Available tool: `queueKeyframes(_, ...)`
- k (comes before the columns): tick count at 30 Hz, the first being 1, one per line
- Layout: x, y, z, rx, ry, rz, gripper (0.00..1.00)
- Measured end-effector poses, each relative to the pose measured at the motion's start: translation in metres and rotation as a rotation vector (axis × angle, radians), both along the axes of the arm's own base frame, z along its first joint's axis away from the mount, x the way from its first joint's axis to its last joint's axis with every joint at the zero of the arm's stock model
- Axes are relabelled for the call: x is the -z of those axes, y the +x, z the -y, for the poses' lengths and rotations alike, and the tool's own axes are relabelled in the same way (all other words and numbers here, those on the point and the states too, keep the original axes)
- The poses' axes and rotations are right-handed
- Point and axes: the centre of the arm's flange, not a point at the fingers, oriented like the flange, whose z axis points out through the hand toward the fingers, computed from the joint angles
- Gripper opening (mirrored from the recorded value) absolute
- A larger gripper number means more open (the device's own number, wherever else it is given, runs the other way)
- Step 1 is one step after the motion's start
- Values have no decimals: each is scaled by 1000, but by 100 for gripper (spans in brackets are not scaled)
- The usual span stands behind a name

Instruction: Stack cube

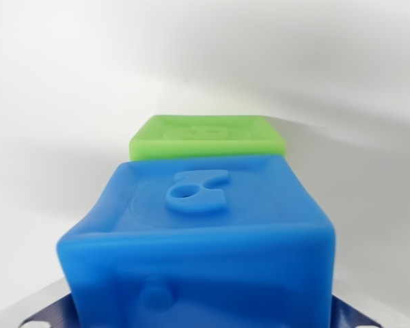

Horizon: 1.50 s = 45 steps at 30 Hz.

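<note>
A soft blue cube (205, 225) fills the lower half of the wrist view, very close to the camera, with a raised figure on its top face. Its lower sides look pinched inward between my gripper (201, 318) fingers, whose dark tips (355, 316) show only at the bottom corners. The gripper is shut on the blue cube. Behind it and slightly higher in the picture lies a green cube (208, 137) on the white surface; only its embossed top and a thin front edge show. The blue cube hides the green cube's lower part.
A white tabletop (48, 137) and a white backdrop surround both cubes. A soft shadow runs along the wrist view's right, behind the green cube.
</note>
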Motion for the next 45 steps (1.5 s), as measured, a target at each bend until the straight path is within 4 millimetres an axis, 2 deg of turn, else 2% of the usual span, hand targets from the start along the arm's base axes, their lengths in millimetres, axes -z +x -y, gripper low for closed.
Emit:
queueKeyframes(7,4,0,0,1,1,1,0)
queueKeyframes(8,4,0,0,1,1,2,100)
queueKeyframes(45,4,1,0,1,0,2,100)
